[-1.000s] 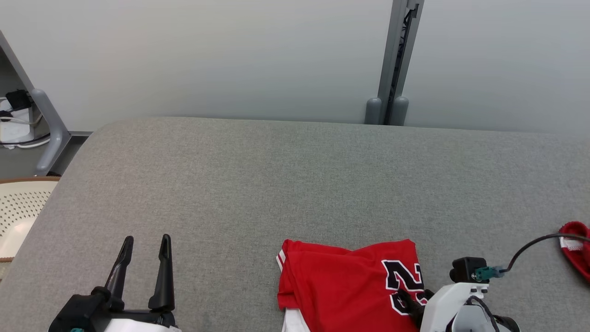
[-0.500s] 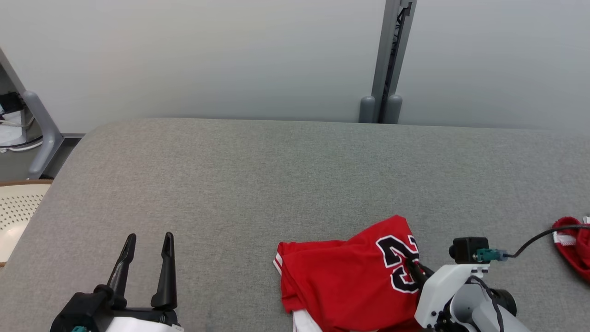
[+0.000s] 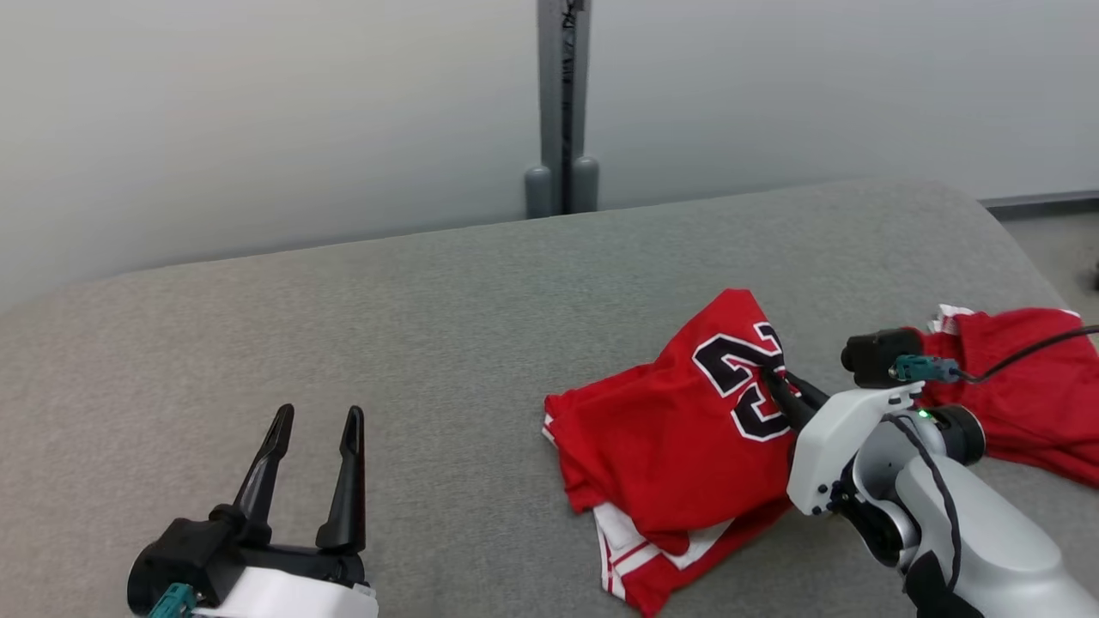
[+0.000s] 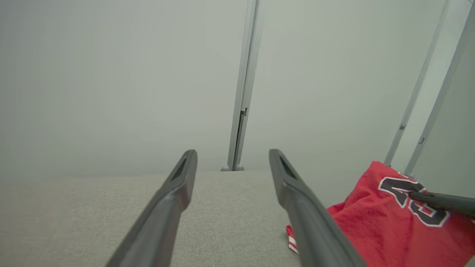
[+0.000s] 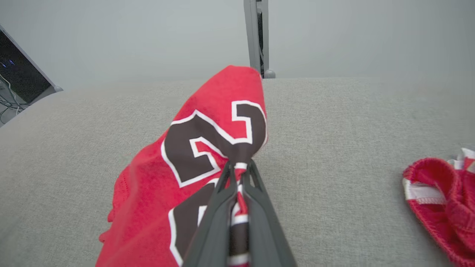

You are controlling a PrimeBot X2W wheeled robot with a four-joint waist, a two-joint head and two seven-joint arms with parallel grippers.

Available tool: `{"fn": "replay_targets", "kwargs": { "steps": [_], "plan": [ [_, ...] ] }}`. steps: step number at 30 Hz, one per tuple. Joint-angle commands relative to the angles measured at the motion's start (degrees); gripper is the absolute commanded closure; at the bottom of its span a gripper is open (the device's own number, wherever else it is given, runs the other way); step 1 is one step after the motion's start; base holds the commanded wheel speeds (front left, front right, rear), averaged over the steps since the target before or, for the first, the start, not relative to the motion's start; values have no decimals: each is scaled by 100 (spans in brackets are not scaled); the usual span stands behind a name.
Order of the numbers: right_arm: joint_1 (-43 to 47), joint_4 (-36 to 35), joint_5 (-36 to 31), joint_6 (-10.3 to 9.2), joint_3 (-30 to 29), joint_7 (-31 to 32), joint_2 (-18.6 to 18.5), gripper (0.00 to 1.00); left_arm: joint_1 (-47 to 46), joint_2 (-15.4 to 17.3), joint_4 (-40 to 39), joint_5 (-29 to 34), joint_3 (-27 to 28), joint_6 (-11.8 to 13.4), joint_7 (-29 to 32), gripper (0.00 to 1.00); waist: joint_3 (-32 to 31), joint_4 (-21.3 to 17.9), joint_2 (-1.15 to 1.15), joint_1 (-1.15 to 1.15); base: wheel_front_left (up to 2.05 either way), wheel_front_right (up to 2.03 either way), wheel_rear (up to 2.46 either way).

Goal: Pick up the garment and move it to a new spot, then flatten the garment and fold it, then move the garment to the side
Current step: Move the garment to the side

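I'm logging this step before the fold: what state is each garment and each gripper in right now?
numbered red garment: pinched at its black number, that part raised, the rest rumpled on the table.
right gripper: shut on the numbered red garment.
left gripper: open, holding nothing.
second red garment: lying crumpled near the table's right end, not held.
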Motion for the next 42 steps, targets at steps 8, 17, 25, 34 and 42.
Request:
{"fn": "replay_targets", "kwargs": {
  "steps": [8,17,25,34,42],
  "plan": [
    [-612,-156,101,0,396,-117,-197,100,-301,8,25,27,-99,-38,-15,0,304,-1038,0,0,0,0,0],
    [-1719,122,438,0,728,-450,-499,100,-710,120,87,160,-230,-82,-14,0,991,-1394,0,0,0,0,0],
    [-2585,966,560,0,646,-689,-887,100,-1179,364,104,217,-334,-108,30,0,1766,-1364,0,0,0,0,0],
    [-3257,2155,85,0,746,-942,-963,100,-1447,565,35,247,-401,-110,139,0,2189,-1467,0,0,0,0,0],
    [-3651,3056,-447,0,540,-1190,-833,0,-1634,642,51,211,-510,-122,183,0,2351,-1384,0,0,0,0,0]
  ]
}}
